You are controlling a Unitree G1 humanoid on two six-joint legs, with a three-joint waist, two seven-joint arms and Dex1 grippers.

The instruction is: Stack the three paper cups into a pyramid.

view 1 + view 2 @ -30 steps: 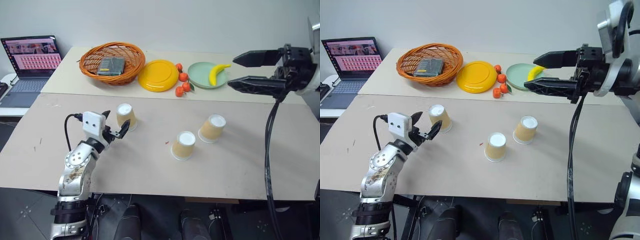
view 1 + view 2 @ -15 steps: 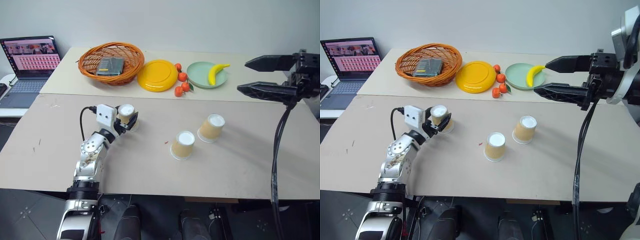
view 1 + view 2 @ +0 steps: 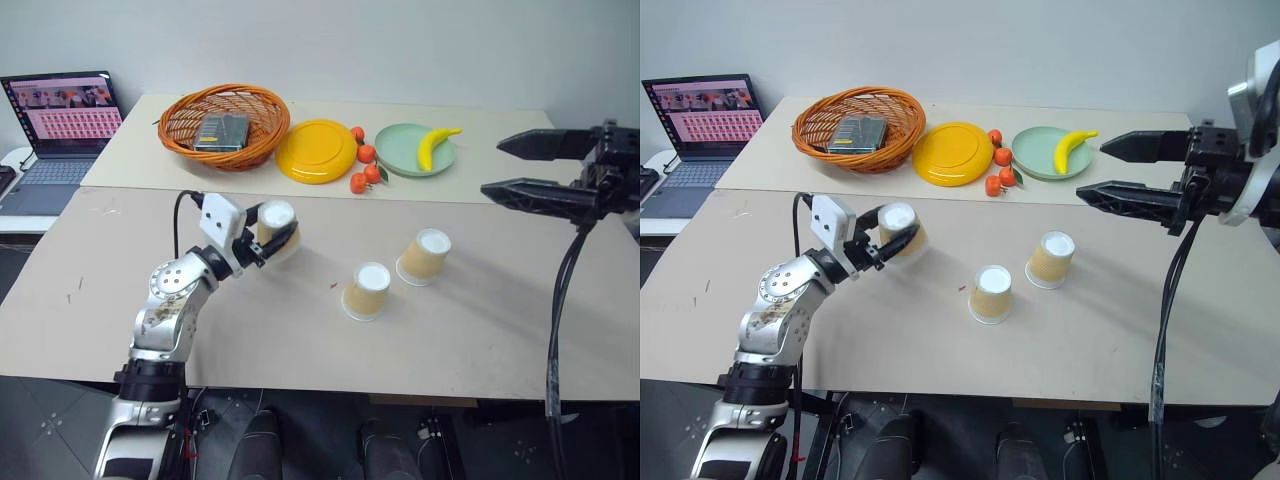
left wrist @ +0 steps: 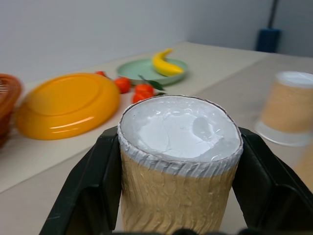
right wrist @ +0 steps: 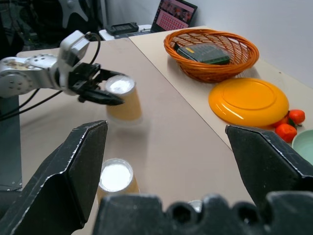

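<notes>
Three tan-yellow paper cups stand base up. My left gripper (image 3: 276,236) is shut on one cup (image 3: 277,222), its black fingers (image 4: 93,191) pressing both sides, and holds it slightly tilted just above the near table, left of centre. The other two cups (image 3: 367,291) (image 3: 424,256) rest on the table to its right, close together but apart. My right gripper (image 3: 492,165) hangs open and empty, high over the table's right side, pointing left toward the cups.
On the far table sit an orange wicker basket (image 3: 250,155) holding a dark box, a yellow plate (image 3: 316,150), a few tangerines (image 3: 365,168) and a green plate (image 3: 398,150) with a banana (image 3: 434,146). An open laptop (image 3: 62,115) stands at far left.
My left gripper closed on the leftmost cup, then lifted it and carried it to the right. My right gripper stayed open and drifted slightly right.
</notes>
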